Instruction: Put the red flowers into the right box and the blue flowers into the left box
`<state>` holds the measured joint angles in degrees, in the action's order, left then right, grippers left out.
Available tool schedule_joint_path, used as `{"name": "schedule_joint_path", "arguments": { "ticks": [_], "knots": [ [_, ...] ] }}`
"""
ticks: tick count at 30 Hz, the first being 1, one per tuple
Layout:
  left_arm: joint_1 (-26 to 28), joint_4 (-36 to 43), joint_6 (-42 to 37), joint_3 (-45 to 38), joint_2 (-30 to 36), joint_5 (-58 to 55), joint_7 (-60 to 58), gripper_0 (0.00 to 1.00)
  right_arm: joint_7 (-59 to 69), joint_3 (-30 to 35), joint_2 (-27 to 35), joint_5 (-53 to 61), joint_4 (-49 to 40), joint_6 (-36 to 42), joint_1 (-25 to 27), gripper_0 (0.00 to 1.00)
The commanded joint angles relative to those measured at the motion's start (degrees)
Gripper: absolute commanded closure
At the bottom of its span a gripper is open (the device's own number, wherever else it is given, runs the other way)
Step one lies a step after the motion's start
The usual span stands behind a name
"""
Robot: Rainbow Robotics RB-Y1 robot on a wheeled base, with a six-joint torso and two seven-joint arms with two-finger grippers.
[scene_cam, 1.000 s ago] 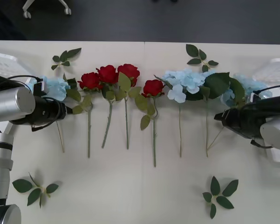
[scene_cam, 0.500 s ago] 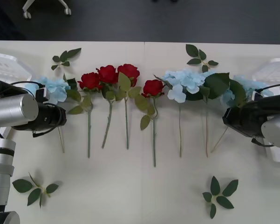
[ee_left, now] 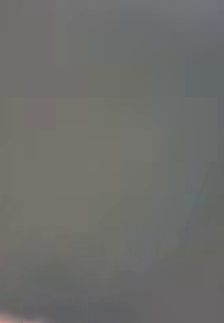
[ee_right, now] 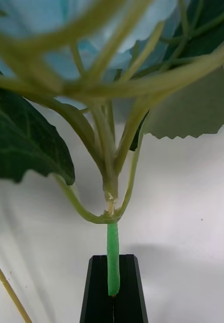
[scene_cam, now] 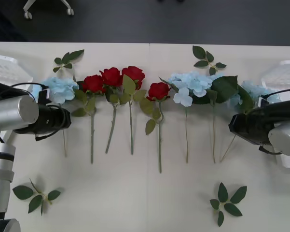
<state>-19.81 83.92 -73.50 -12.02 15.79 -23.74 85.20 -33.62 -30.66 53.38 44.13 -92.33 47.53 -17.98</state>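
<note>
I'm looking down at the pale table (scene_cam: 149,203), and I'll place everything off the row of red flowers (scene_cam: 117,78) lying across its middle, heads toward the far edge, stems toward me. No writing or labels that I can read anywhere.

The left box (scene_cam: 7,67) sits at the table's edge well left of the roses, and the right box (scene_cam: 284,75) at the edge well to their right, both white with slotted walls. My left arm (scene_cam: 19,113) reaches in just left of the roses; the left gripper is hidden behind the arm from the front and its wrist view is a grey blur, so I cannot tell how the fingers stand. One of the blue flowers (scene_cam: 59,88) lies touching the leftmost rose's leaves, by that arm's tip. The other blue clusters (scene_cam: 193,84) lie just right of the roses.

The right gripper (ee_right: 113,290), black fingers closed tight, is pinching a blue flower's green stem (ee_right: 112,252) at the far right end of the row.

Small leaf sprigs (scene_cam: 36,193) lie near the table corners.
</note>
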Motion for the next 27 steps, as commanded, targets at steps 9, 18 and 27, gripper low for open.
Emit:
{"name": "schedule_joint_path", "arguments": {
  "ticks": [9,18,27],
  "knots": [
    [6.9,24.2,-15.9,-8.0,5.0,-8.4,1.6,1.0,-1.5,11.8,6.0,12.6,-15.2,15.5,1.7,1.0],
    [7.2,30.9,-22.3,-15.0,15.3,-15.3,5.4,1.0,-9.5,31.0,3.7,22.3,-24.8,31.4,7.3,1.0],
    [7.2,21.7,-14.7,-20.2,26.0,-18.3,14.1,1.0,-23.7,50.7,-3.2,32.8,-27.6,45.4,11.2,1.0]
  ]
}}
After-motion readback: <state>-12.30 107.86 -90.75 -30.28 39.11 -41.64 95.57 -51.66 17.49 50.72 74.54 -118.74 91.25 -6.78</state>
